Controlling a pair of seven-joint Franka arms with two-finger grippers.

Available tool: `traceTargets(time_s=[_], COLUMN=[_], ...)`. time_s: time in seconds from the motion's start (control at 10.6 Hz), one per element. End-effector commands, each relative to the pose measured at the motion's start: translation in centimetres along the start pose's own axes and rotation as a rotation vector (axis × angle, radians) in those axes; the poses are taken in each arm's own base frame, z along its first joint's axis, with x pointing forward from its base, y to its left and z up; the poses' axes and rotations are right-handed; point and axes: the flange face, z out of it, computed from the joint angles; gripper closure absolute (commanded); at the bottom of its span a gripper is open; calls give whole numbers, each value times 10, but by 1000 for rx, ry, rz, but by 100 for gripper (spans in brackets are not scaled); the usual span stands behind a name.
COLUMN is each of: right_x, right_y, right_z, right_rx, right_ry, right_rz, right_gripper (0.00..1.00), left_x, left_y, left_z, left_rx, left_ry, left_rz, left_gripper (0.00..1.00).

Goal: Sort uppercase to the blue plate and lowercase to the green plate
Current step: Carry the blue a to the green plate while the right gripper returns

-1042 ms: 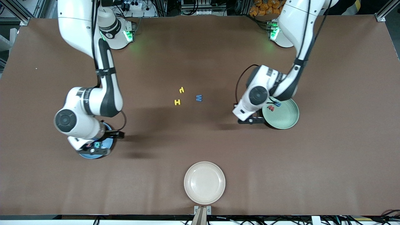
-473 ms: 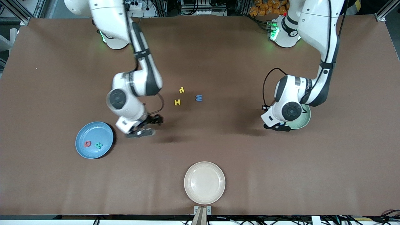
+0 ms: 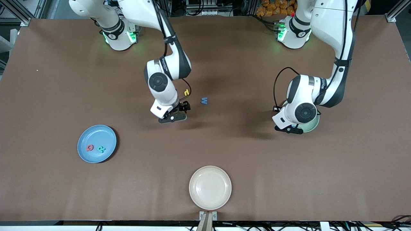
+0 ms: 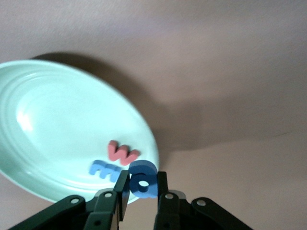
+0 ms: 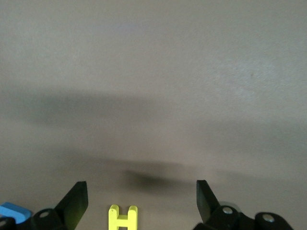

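Lying between wide-spread jaws: yellow H (image 5: pixel 123 217).

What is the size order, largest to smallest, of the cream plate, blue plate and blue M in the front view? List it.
1. Cream plate, slightly larger, though it lies nearest the camera, so unsure.
2. Blue plate.
3. Blue M, far smaller.

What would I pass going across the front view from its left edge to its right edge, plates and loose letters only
blue plate → red Q → teal R → yellow lowercase letter → blue M → cream plate → green plate.
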Motion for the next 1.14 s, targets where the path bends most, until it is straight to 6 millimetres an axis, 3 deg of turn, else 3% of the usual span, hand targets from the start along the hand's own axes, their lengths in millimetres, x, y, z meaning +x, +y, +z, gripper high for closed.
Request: traceTargets(time_s=[0.0,0.28,0.47,0.76,0.85,1.04], right_x=[-20,-37,-58,-65,-67,-68], right_y=[-8,-12,-21,-28,-30,-30], right_z=[6,19,34,38,40,40], right_rx=[5,-9,-13,-6,1,1], right_ry=[21,9,8,-2,-7,-7], right_rz=[-29,-92,-119,-117,-112,-112], right_gripper=[0,0,0,0,0,0], left_x=[-9,-11,-6,1,0,-1], left_y=[-34,-69,-75,-75,-83,-85], left_z=[12,26,32,39,36,15], left_rx=[49,72,76,82,85,80], left_ry=[-34,-51,-14,5,10,49], left_rz=[23,71,76,77,65,59], left_gripper=[77,75,74,55,36,31])
